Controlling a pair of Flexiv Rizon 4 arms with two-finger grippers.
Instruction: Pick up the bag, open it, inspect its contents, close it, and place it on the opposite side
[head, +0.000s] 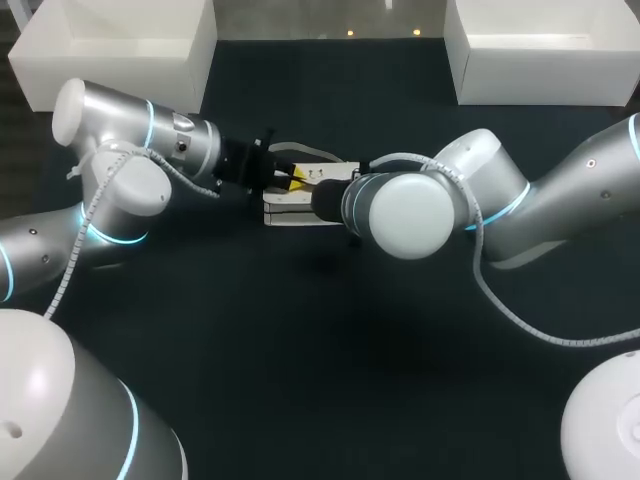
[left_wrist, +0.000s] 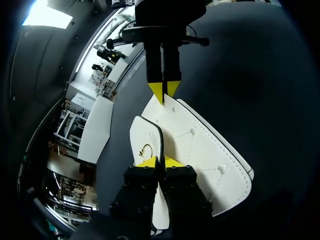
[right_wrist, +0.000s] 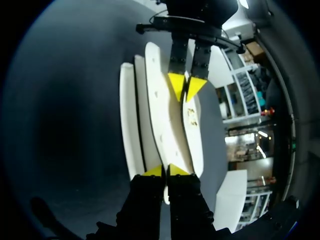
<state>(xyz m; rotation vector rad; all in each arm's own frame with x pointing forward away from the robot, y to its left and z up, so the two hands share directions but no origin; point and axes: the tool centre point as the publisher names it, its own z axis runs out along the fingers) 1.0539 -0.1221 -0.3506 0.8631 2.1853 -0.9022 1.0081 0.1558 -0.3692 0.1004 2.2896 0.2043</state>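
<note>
A white quilted bag (head: 290, 205) with small studs is held over the dark table between my two grippers. In the left wrist view my left gripper (left_wrist: 160, 163) is shut on the near edge of the bag's flap (left_wrist: 147, 137), which carries a small gold clasp (left_wrist: 146, 149). At the bag's far end my right gripper (left_wrist: 164, 91) pinches the opposite edge. The right wrist view has my right gripper (right_wrist: 165, 171) shut on a white panel of the bag (right_wrist: 160, 115), with my left gripper (right_wrist: 186, 86) shut on the far edge. From the head view, the left gripper (head: 290, 176) and right gripper (head: 322, 196) meet at the bag.
One white box (head: 120, 50) stands at the table's back left corner and another white box (head: 540, 50) at the back right. The dark tabletop (head: 330, 340) spreads out in front of the bag. My right arm's wrist (head: 405, 212) covers part of the bag.
</note>
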